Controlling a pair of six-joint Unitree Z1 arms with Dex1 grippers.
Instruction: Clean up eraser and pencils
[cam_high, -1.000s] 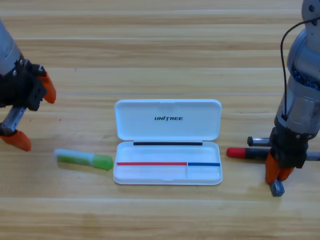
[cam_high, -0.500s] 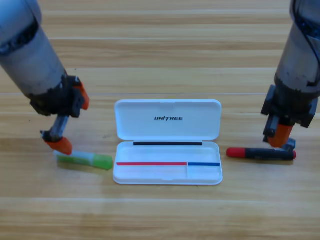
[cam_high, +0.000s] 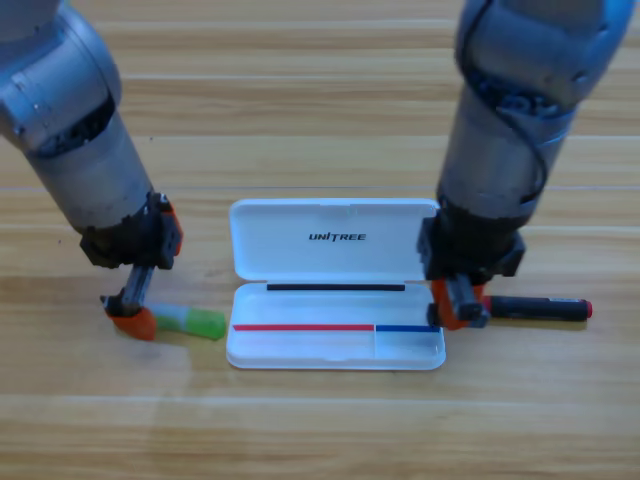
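Step in hand: carrying the small dark rectangular eraser (cam_high: 472, 309) to the open white plastic case (cam_high: 336, 283), by my judgement.
Right gripper (cam_high: 458, 305): fingers closed on the eraser, at the case's right edge, over its right compartment.
Next move: ease inward over that compartment, then release.
Left gripper (cam_high: 135, 305): fingers parted, lower tip above the translucent green-and-white pen (cam_high: 185, 320) at its left end; nothing held.
Black pen with red ends (cam_high: 535, 308): on the wooden surface (cam_high: 320, 430), just right of the right fingers.
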